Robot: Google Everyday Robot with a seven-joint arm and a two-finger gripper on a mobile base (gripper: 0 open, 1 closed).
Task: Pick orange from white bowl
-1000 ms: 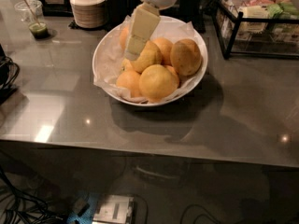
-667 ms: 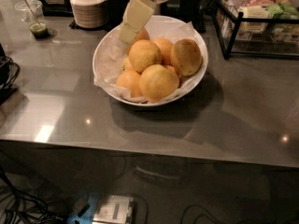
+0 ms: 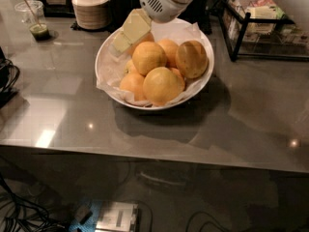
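The white bowl (image 3: 107,57) stands on the grey counter, lined with crumpled white paper and holding several yellow-orange oranges. One orange (image 3: 149,57) lies on top in the middle, another (image 3: 161,85) at the front, and a browner one (image 3: 191,58) at the right. My gripper (image 3: 121,40), cream-coloured under a white wrist, hangs over the bowl's back left part, just up and left of the top orange. A bit of orange peel shows behind it. The gripper holds nothing.
A stack of small beige bowls (image 3: 91,6) stands behind the bowl at the back left. A plastic cup (image 3: 35,19) with green liquid is at the far left. A black wire rack (image 3: 263,30) stands at the back right. Cables (image 3: 7,79) lie at the left edge.
My gripper has moved a little lower over the back of the bowl. The oranges lie as before.
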